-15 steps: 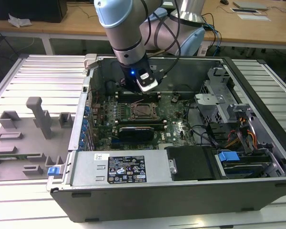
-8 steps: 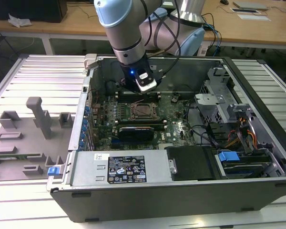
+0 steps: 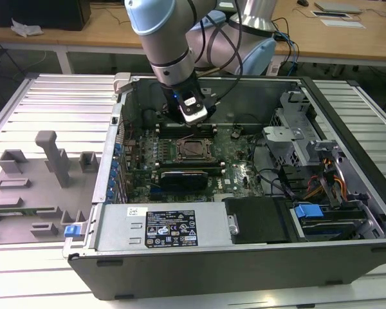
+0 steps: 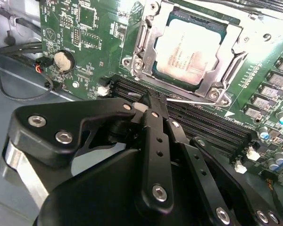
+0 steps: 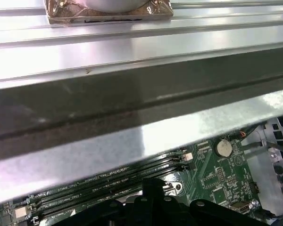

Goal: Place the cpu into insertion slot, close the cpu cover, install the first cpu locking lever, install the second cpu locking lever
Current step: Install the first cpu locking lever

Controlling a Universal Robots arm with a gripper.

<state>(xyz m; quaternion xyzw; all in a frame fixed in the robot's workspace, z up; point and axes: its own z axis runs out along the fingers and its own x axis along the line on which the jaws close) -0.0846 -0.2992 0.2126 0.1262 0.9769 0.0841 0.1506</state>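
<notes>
On the exterior view's left we see a grey fixture tray (image 3: 38, 174) resting on the slatted table (image 3: 373, 129). Beside it stands the open computer case (image 3: 180, 270). The arm (image 3: 167, 45) reaches down into the case, with the gripper (image 3: 192, 125) just above the insertion slot (image 3: 194, 149) on the green motherboard (image 3: 244, 170). In the second wrist view the fingertips (image 4: 153, 106) are closed together with nothing visible between them. They hang over the memory slots (image 4: 203, 122), just beside a thin lever rod (image 4: 198, 101); we cannot tell whether they touch it. The cpu (image 4: 191, 49) sits in the slot, and the cpu cover (image 4: 146, 42) lies flat around it.
</notes>
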